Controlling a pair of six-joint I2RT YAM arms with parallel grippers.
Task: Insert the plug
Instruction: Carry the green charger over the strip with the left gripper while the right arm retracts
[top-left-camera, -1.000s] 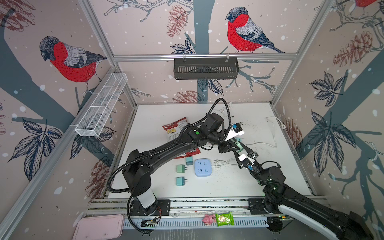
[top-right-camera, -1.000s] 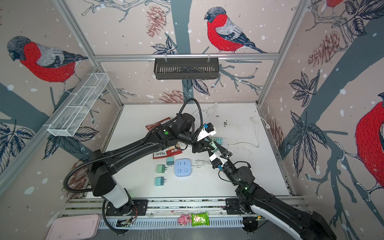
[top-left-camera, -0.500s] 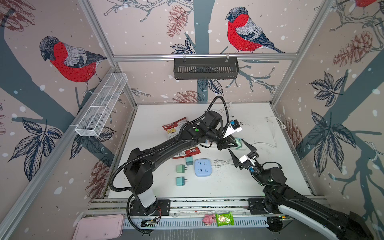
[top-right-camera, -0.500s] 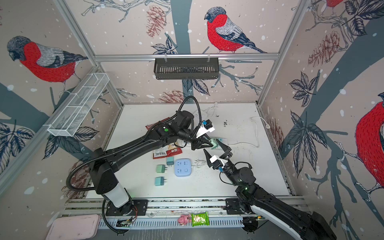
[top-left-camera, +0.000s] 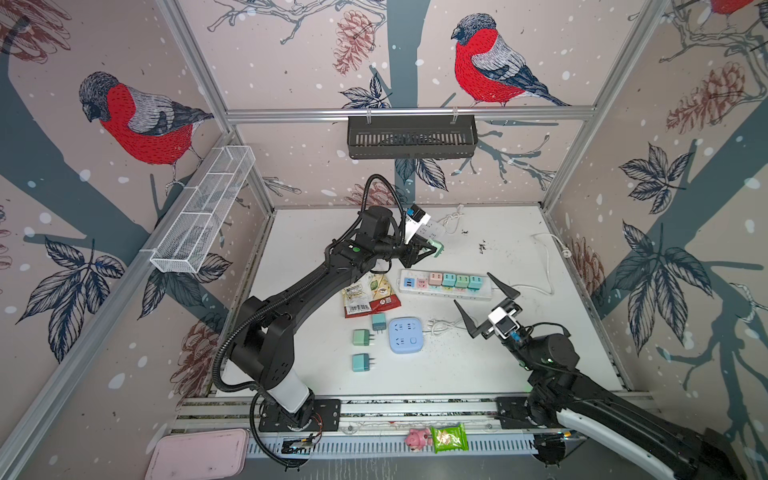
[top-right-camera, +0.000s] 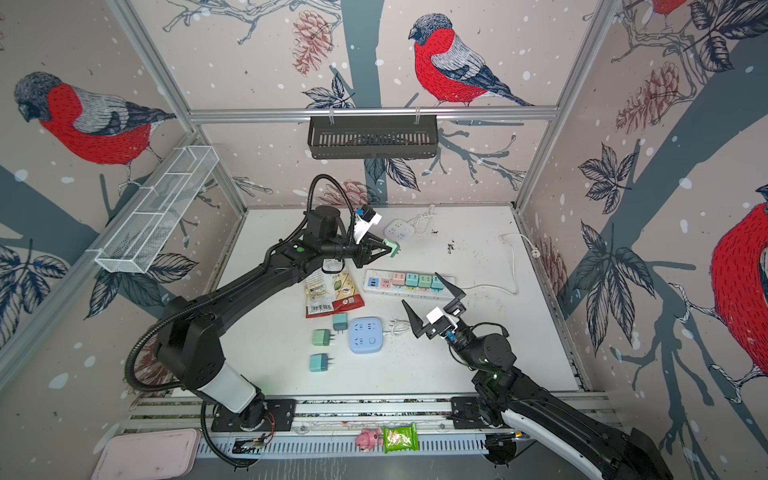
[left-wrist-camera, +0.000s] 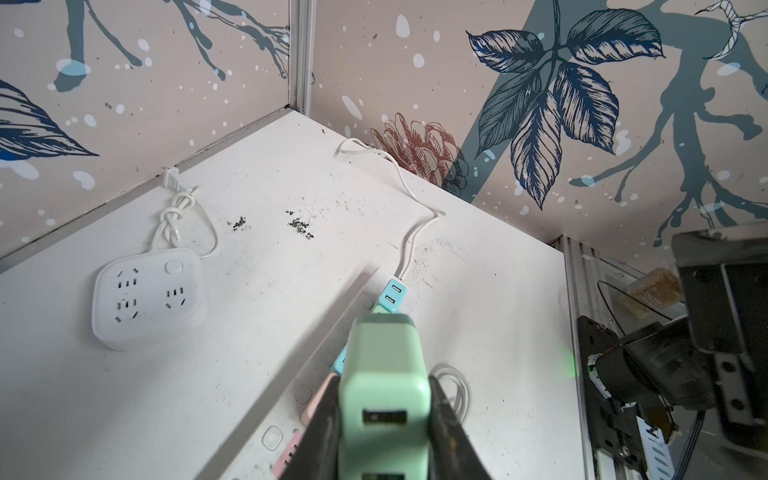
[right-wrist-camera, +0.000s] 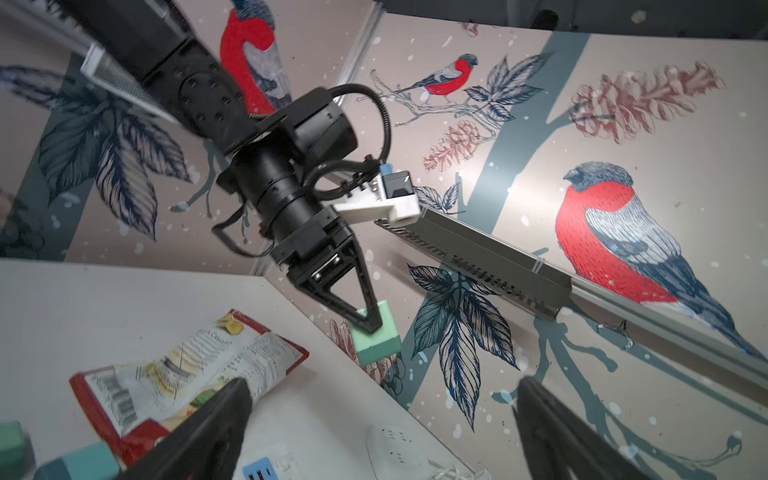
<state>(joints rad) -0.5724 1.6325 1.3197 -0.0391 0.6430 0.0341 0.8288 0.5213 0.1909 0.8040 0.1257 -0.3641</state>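
My left gripper (top-left-camera: 434, 248) (top-right-camera: 388, 248) is shut on a mint-green plug (top-left-camera: 437, 248) (top-right-camera: 392, 248), which hangs in the air above the table, behind the white power strip (top-left-camera: 482, 293) (top-right-camera: 374, 282). In the left wrist view the plug (left-wrist-camera: 384, 374) sits between both fingers, its USB face towards the camera, with the strip (left-wrist-camera: 266, 419) below it. Several coloured plugs stand in the strip. My right gripper (top-left-camera: 471, 287) (top-right-camera: 419, 288) (right-wrist-camera: 380, 390) is wide open and empty near the strip's right end. In the right wrist view the left gripper (right-wrist-camera: 365, 320) holds the plug (right-wrist-camera: 376, 340).
A white square socket block (top-left-camera: 434, 227) (left-wrist-camera: 147, 299) with a knotted cable lies at the back. A blue socket block (top-left-camera: 406, 335) and three loose plugs (top-left-camera: 362, 337) lie in front of the strip, a snack packet to its left. The strip's white cable (top-left-camera: 544, 266) runs right.
Both grippers met at the green plug a second ago. The right gripper opened and stayed almost in place; the left gripper carried the plug up and towards the back.
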